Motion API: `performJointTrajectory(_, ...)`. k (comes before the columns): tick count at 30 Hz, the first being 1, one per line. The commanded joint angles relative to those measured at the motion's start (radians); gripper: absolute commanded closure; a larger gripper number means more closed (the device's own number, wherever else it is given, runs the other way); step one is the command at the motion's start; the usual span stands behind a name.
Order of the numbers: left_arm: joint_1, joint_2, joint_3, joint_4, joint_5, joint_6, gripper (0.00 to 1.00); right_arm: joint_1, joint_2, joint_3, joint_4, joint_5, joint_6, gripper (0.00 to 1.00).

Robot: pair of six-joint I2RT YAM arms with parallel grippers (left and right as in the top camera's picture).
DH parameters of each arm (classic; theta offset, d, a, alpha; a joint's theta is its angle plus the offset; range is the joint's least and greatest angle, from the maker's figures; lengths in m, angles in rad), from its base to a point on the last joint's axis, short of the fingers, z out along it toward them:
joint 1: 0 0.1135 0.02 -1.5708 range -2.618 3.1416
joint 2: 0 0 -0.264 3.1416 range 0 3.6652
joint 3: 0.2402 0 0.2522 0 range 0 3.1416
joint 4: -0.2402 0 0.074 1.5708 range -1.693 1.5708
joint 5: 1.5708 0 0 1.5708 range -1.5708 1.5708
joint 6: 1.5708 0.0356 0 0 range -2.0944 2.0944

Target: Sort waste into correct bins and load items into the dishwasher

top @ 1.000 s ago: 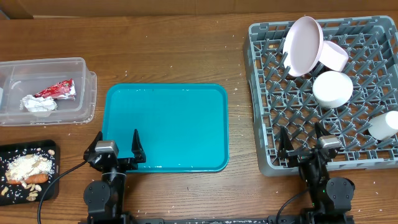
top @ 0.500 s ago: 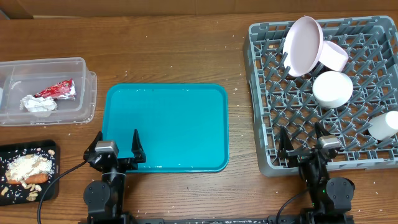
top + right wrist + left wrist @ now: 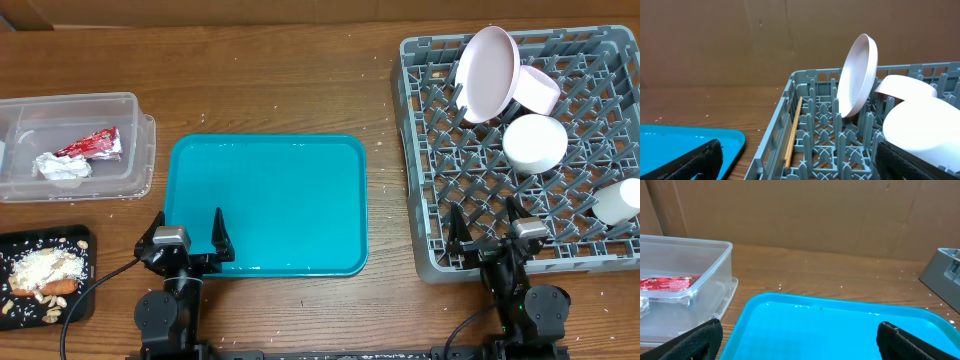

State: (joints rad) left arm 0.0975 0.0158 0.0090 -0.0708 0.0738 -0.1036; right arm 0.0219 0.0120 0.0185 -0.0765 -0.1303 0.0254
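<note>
your large square grey plastic dish rack point(image 3: 412, 180) sits at the right of the wooden counter point(image 3: 300, 90). it holds a pale-pink flat plate point(image 3: 487, 72) on edge, an overturned white bowl point(image 3: 535, 142), a second bowl point(image 3: 540, 90) half hidden behind the plate, and a small white cup point(image 3: 617, 200) cut off by the frame. the red crinkled wrapper point(image 3: 92, 144) and the crumpled white-silver paper wad point(image 3: 62, 166) lie in the clear rectangular plastic tub point(image 3: 135, 150) at the left. the small brown sausage point(image 3: 55, 287) and beige food scraps point(image 3: 40, 268) lie in the flat black tray point(image 3: 85, 240), which is clipped at the left edge. the left gripper point(image 3: 189, 225) is spread wide at the near edge of the teal serving tray point(image 3: 265, 205), pinching nothing. the right gripper point(image 3: 483, 225) is spread wide at the rack's near wall, also pinching nothing. a strip of counter separates the tray from the rack.
</note>
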Motion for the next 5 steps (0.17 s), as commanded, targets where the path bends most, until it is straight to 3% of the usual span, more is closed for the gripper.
performJointTrajectory(1,-0.005,-0.011,-0.004,-0.002,-0.010,0.014,0.00,0.006,-0.009,-0.010,0.003,0.005,-0.007,0.00)
performJointTrajectory(5,-0.005,-0.011,-0.004,-0.002,-0.010,0.014,0.00,0.006,-0.009,-0.010,0.003,0.005,-0.007,0.00)
